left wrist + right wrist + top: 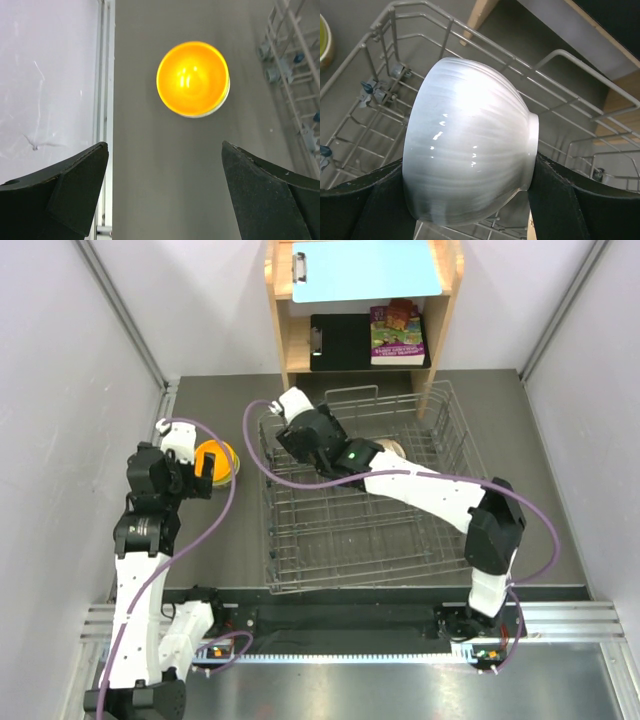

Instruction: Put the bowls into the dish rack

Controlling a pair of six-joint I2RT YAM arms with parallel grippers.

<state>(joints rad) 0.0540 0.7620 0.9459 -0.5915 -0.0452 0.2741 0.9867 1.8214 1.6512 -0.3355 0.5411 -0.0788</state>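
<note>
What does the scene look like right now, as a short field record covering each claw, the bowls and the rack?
left claw: open, empty, short of the orange bowl
orange bowl: upright on the table, outside the rack on its left
right claw: shut on the white bowl
white bowl: tipped on its side, held over the dish rack
dish rack: on the table; beige object inside, mostly hidden by the right arm
other bowls: not clearly in view

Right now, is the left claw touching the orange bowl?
Apart. The left wrist view shows bare table between the orange bowl and the left claw.
</note>
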